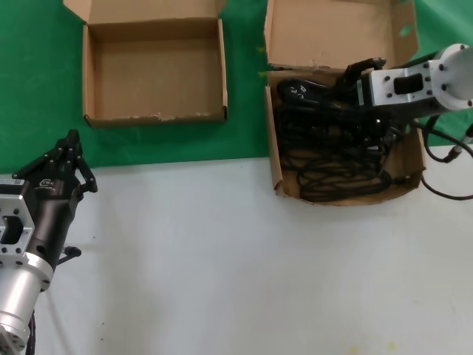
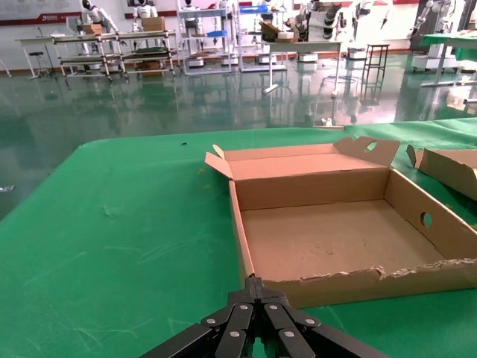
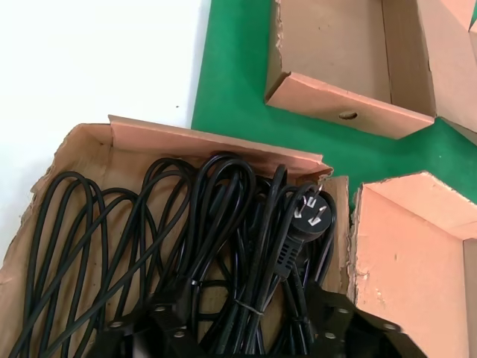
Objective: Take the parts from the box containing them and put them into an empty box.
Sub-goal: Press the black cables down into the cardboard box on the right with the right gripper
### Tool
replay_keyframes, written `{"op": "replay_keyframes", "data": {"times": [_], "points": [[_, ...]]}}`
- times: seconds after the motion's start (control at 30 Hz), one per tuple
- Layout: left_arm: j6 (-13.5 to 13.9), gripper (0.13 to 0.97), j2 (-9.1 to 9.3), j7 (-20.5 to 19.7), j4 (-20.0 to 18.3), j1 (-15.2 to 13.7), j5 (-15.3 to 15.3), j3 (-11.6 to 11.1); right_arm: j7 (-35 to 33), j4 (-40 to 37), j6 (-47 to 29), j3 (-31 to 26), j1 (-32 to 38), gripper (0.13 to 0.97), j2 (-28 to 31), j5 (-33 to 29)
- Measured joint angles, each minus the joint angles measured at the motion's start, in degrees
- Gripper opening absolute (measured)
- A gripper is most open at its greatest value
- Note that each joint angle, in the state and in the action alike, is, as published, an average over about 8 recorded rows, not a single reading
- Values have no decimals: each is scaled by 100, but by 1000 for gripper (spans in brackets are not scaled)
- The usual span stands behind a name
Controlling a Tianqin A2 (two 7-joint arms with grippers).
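The coiled black power cords (image 1: 332, 148) fill the box containing them (image 1: 325, 33), at the right, its tall flap standing behind. My right gripper (image 1: 347, 81) is down over the far part of that box. In the right wrist view it (image 3: 250, 317) is open, its fingers (image 3: 328, 309) on either side of a tied cord bundle (image 3: 223, 216), near a three-pin plug (image 3: 305, 216). The empty box (image 1: 155, 70) lies at the far left on the green mat. My left gripper (image 1: 70, 140) is shut and empty, in front of that box (image 2: 335, 239), near its front left corner (image 2: 256, 282).
A green mat (image 1: 37, 89) covers the far part of the table; the near part is white (image 1: 222, 259). My own looped black cable (image 1: 443, 159) hangs just right of the full box. In the left wrist view the full box's flap (image 2: 447, 164) shows beside the empty box.
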Motion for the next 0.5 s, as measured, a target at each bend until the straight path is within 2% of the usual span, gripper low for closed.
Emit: {"op": "replay_keyframes", "data": {"times": [0.07,0.2,0.47,0.5], "points": [[0,145,0,0,0,0,0,0,13,13,-1,5,-16,560,6,-7],[0,145,0,0,0,0,0,0,40,43,5,20,-53,560,22,-21],[0,145,0,0,0,0,0,0,101,95,14,48,-91,361,45,-63],[0,145,0,0,0,0,0,0,111,103,15,52,-95,361,47,-68]]}}
